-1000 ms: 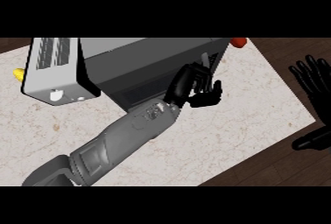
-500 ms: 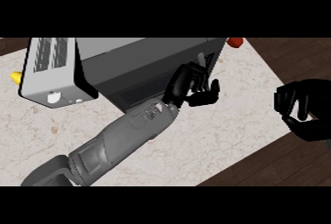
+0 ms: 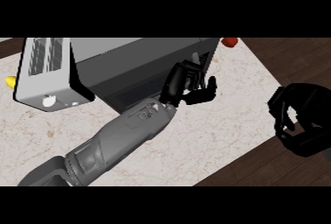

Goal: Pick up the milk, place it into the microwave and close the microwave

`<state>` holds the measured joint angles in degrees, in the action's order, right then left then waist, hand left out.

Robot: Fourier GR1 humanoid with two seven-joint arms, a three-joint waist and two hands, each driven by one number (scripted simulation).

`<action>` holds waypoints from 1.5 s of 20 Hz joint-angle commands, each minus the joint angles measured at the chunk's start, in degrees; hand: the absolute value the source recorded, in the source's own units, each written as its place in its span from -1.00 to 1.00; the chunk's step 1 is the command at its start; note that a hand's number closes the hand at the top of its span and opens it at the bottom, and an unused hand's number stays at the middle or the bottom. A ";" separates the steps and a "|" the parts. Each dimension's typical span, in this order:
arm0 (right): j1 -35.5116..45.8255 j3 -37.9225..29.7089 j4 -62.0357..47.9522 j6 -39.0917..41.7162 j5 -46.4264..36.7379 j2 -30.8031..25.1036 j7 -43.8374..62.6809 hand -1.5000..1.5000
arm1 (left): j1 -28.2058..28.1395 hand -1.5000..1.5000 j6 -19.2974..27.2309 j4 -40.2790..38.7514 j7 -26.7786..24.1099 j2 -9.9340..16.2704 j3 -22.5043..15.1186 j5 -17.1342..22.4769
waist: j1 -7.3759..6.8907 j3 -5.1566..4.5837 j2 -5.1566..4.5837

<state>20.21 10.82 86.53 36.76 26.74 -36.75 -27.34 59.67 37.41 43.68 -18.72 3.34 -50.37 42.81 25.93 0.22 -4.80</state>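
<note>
The pale marbled tabletop (image 3: 213, 127) fills most of what I can see, its right edge running diagonally down toward a dark wooden floor (image 3: 284, 57). The dark grey microwave (image 3: 139, 65) is the biggest thing on it, sitting toward the far edge with its door face turned toward the middle of the tabletop. Just beside the microwave, toward the far left corner, stands a silver toaster (image 3: 48, 72), slots up, touching or nearly touching the microwave's side. The grey left forearm (image 3: 123, 135) comes in from the near left corner and crosses the tabletop at a slant, ending at the left hand (image 3: 187, 87), which is up against the microwave's door near its right end; its fingers are partly curled around the edge there, though I cannot tell whether they actually grip anything. The right hand (image 3: 301, 120) shows beyond the right edge of the tabletop, over the floor, its fingers bent inward into a loose fist with nothing visible inside. A small red object (image 3: 229, 42) sits at the far right corner, just past the microwave, and a small yellow object (image 3: 10, 81) peeks out left of the toaster. I cannot see the milk anywhere from here.
</note>
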 commanded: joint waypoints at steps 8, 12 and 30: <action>-0.68 2.26 5.61 3.56 1.67 -0.55 -0.75 1.00 | 4.56 1.00 0.94 -2.01 -1.54 -3.15 0.32 0.67 | 2.63 0.40 -0.74; -1.29 3.02 7.52 3.33 2.30 -0.44 -0.03 1.00 | 4.41 1.00 1.81 -2.09 -2.06 -3.14 0.06 0.77 | 2.99 0.44 -0.67; -12.00 12.53 16.37 1.32 3.08 1.14 6.07 1.00 | -6.07 1.00 -8.30 -1.52 -0.31 -3.34 14.85 21.90 | -5.13 -0.61 -1.21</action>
<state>10.35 22.30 100.97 38.49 30.09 -36.16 -20.92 57.55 29.85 48.07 -18.09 -0.11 -41.75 60.68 22.69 -0.01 -5.78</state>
